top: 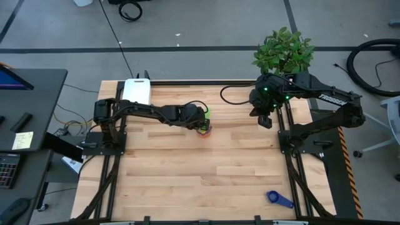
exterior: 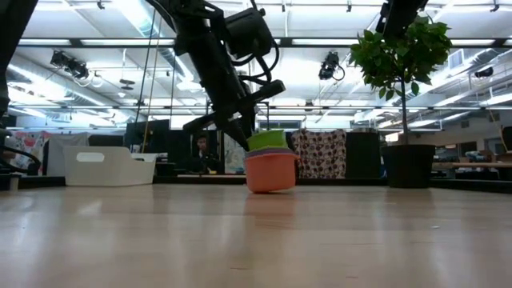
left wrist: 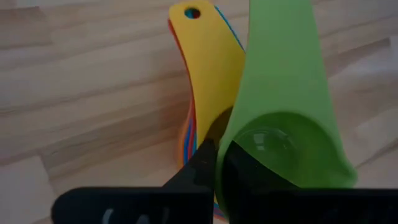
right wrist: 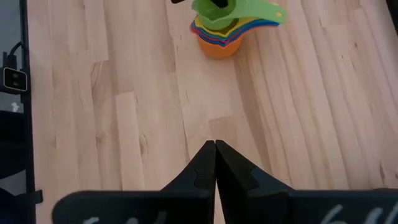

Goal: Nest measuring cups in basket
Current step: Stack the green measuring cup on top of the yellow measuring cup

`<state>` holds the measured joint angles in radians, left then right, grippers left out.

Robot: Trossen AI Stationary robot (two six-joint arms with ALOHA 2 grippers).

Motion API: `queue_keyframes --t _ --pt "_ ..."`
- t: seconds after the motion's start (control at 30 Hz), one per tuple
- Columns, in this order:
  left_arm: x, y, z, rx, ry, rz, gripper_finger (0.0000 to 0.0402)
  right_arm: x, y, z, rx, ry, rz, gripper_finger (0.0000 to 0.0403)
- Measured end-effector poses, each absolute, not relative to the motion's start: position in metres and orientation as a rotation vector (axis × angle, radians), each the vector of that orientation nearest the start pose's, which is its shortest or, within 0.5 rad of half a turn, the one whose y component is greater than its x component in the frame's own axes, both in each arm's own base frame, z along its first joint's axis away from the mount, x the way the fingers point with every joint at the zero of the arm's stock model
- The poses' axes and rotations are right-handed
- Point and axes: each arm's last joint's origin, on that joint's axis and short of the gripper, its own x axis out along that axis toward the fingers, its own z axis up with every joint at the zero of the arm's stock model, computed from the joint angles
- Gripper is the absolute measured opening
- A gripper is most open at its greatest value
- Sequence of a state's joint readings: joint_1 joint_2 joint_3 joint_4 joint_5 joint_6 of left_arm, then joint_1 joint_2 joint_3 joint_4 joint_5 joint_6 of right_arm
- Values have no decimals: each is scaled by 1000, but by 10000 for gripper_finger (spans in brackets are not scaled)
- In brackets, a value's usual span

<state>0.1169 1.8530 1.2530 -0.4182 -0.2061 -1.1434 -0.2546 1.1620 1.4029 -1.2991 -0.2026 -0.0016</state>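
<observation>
A nested stack of measuring cups (exterior: 270,171) stands mid-table, an orange cup (right wrist: 216,48) lowest and a green cup (left wrist: 280,143) on top. Their handles fan out, the yellow handle (left wrist: 208,68) beside the green one. My left gripper (top: 203,123) reaches in from the table's left and is shut on the green cup. A dark blue cup (top: 279,199) lies alone near the table's near right corner. The white basket (top: 136,92) stands at the far left edge. My right gripper (right wrist: 215,144) hangs shut over the far right, touching nothing. My left gripper pinches the green cup's bowl wall at the rim (left wrist: 229,134), to one side of the handle. One finger (left wrist: 249,177) is inside the bowl and the other outside. The fingers slant down from the table's left. The green cup sits on top of the stack, which rests slightly tilted on the table.
A potted plant (top: 284,51) stands at the far right corner behind my right arm. Bare wood spreads across the near half of the table. A desk with a keyboard and notes sits off the table's left side.
</observation>
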Motion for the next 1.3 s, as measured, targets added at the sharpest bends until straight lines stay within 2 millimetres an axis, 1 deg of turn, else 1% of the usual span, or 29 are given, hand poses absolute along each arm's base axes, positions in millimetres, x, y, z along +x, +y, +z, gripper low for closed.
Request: queue_keyframes --t 0.2,0.43,0.6,0.73,0.83,0.93,1.07,1.17,1.3 --pt "379 49 187 -951 761 761 58 181 -41 379 238 1030 -46 13" --pt "380 48 188 -915 788 700 69 181 -41 379 238 1030 -46 13" --pt "377 48 186 -909 815 714 59 181 -41 379 244 1031 -49 13" --pt "377 48 186 -907 819 718 35 181 -41 379 245 1031 -49 13" --pt "379 48 191 -904 807 719 14 181 -41 379 245 1032 -49 13" --pt "384 50 199 -887 771 729 13 181 -41 379 245 1032 -49 13" --pt "384 51 212 -825 812 749 13 181 -41 379 245 1032 -49 13" --pt "380 50 217 -808 874 778 13 181 -41 379 245 1032 -49 13" --pt "381 50 222 -808 872 776 13 181 -41 379 240 1032 -46 13"
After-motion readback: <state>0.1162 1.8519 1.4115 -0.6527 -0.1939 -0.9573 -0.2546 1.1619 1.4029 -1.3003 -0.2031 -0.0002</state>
